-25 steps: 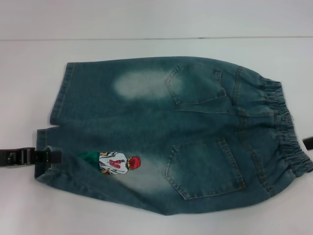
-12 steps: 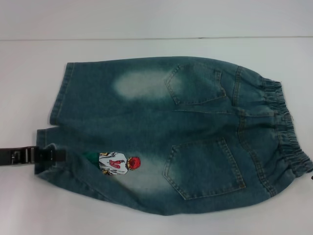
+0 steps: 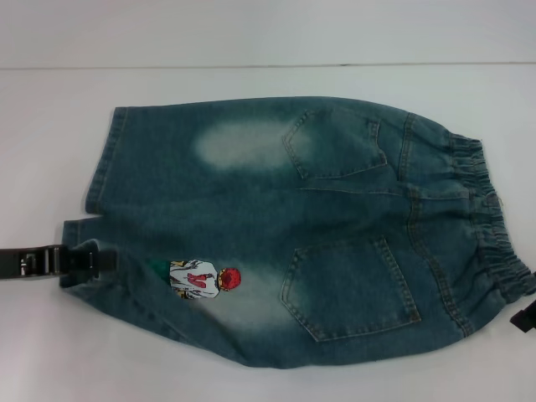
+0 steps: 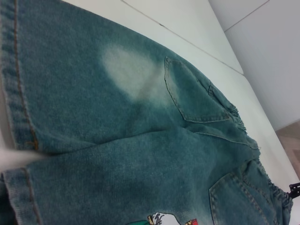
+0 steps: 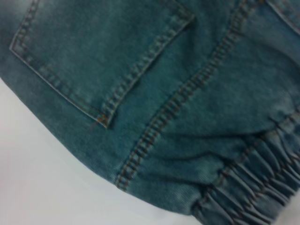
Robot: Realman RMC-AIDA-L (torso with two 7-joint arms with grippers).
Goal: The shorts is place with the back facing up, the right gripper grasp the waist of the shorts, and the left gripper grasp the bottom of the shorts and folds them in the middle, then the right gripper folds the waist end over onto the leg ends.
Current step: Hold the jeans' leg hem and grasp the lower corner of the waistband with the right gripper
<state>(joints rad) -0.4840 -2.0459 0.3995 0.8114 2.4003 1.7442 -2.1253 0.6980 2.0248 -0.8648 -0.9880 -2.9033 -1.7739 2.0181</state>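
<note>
the shorts (image 3: 293, 230) lie flat, back up, on the white counter (image 3: 251, 42), long axis running side to side: leg hems toward the robot's left, elastic waist toward its right. the left gripper (image 3: 94, 260) reaches in level at the near leg's hem, grip state unclear. the right gripper (image 3: 525, 319) barely shows beside the near waist corner.

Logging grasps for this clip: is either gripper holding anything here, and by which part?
The left gripper sits at the near leg hem of the shorts; a closed grasp cannot be confirmed. The right gripper is beside the waistband, open and holding nothing.
</note>
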